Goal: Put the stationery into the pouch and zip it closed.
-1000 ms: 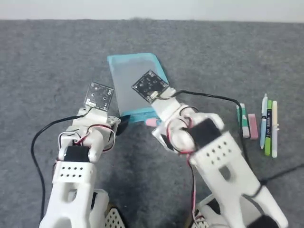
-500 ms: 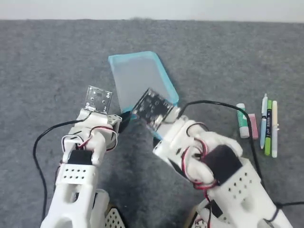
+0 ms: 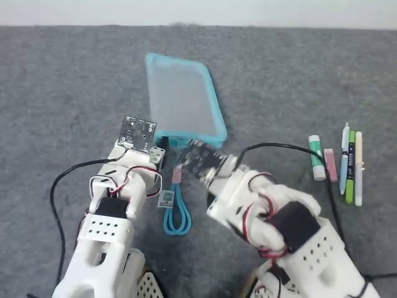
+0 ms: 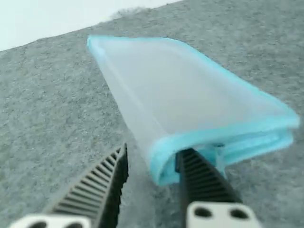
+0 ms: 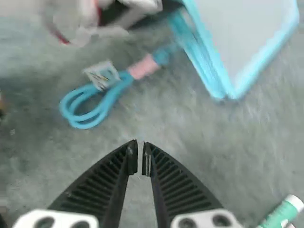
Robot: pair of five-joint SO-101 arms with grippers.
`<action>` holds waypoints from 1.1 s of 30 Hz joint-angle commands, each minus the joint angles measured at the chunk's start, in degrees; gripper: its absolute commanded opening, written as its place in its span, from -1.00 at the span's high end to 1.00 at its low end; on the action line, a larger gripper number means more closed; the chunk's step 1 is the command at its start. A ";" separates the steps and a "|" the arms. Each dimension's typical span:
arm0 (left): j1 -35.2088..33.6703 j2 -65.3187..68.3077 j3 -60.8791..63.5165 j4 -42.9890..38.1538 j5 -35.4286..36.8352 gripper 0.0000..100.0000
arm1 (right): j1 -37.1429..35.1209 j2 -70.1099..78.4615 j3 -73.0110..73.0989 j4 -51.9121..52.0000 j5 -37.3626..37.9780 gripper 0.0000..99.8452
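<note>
Grey worktop (image 3: 74,81), pouch (image 3: 181,96) at centre, its near corner between the left hand's (image 4: 154,153) spread jaws, right hand (image 5: 137,145) pressed together, empty, by the strap (image 3: 177,217), so clamp that rim squarely before fetching the stationery (image 3: 338,162) lying well apart.

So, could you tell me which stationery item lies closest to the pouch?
The green-and-white stick, at the row's end toward the pouch; the pink eraser and three pens lie beyond it.

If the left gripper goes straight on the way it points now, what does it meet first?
The pouch: its blue-edged near end lies just ahead, between the open fingers of the left gripper. Contact likely comes almost at once; depth is unclear.
</note>
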 commanded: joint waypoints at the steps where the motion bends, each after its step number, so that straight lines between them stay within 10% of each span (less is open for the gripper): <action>1: 2.64 -1.41 -1.36 0.53 1.05 0.79 | 2.95 2.07 1.67 -7.08 -2.46 0.99; 15: 0.79 -1.32 -3.56 5.45 7.03 0.80 | -8.04 23.87 13.10 -42.77 -28.40 0.99; 33: -3.78 -1.23 -6.02 10.02 5.71 0.79 | -6.99 33.98 13.19 -51.56 -31.12 0.87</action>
